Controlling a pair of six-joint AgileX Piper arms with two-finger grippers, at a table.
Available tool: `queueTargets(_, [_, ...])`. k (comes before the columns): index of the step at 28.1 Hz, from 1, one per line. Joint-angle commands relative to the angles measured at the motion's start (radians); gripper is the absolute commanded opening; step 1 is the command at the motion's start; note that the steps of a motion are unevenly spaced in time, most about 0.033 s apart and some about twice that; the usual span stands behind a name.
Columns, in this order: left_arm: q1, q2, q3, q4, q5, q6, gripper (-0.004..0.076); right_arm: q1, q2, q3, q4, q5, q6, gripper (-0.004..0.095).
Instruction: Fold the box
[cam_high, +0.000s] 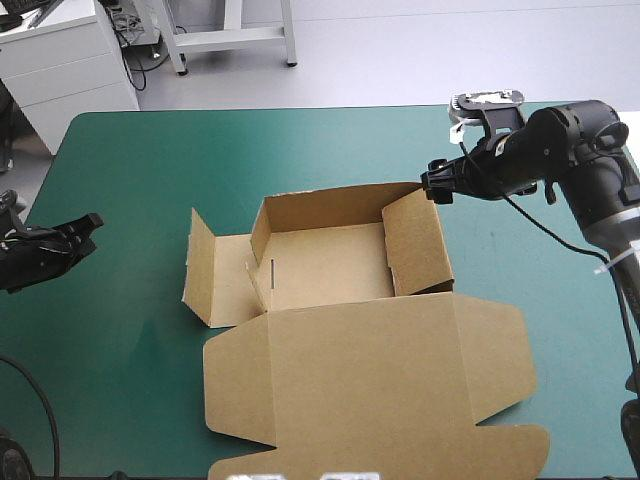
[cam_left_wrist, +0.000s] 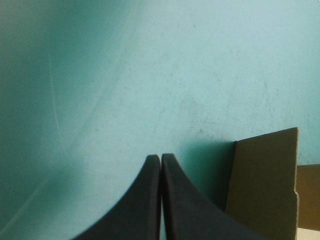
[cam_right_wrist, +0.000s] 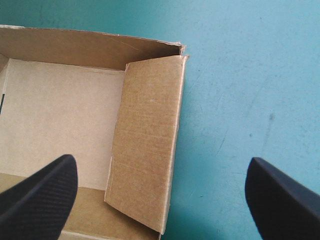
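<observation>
High view puts the box (cam_high: 330, 265) at the middle of the desk (cam_high: 120, 150), a brown tray partly formed. Its far wall stands, its right wall (cam_high: 420, 245) is raised and seems to lean a little inward, and its left flap (cam_high: 200, 265) is half raised and splays away from the tray. The lid (cam_high: 370, 370) lies flat toward the near edge. From this view the left fingers (cam_high: 85, 225) sit low near the desk's left edge, well apart from the box. The right fingers (cam_high: 435, 185) hang just beside the tray's far right corner. Whether they touch the board there I cannot tell from above. The left wrist view shows what the high view cannot: the left fingers (cam_left_wrist: 145, 200) are pressed together into one pointed arch with nothing between them, over the bare teal-green cover (cam_left_wrist: 150, 75). Only an upright brown edge of the box (cam_left_wrist: 262, 185) shows, ahead of them and off to one side. The right wrist view shows the right fingers (cam_right_wrist: 42, 195) spread wide apart and holding nothing. One black finger is over the tray's inside and the other over the teal-green cover (cam_right_wrist: 250, 75) outside it, so the right wall (cam_right_wrist: 147, 140) lies in the gap between them. This view also shows the pale floor of the tray (cam_right_wrist: 60, 110) and the far wall meeting the right wall at the corner, a join that looks loose rather than tucked.
</observation>
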Motion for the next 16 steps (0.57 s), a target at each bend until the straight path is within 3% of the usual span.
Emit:
queueTargets(1, [0.003,-0.029,-0.026,-0.033,-0.023,-0.004,-0.0012,-0.002,-0.029,-0.015,-0.005,0.0,0.008,0.0837])
queueTargets(7, [0.003,-0.029,-0.026,-0.035,-0.026,-0.004,-0.0012,-0.002,0.042,0.036,-0.023,0.0,0.012,0.0837])
queueTargets(16, [0.003,-0.029,-0.026,-0.04,-0.043,-0.004,-0.0013,0.002,0.206,0.049,0.054,0.0,0.002,0.0837])
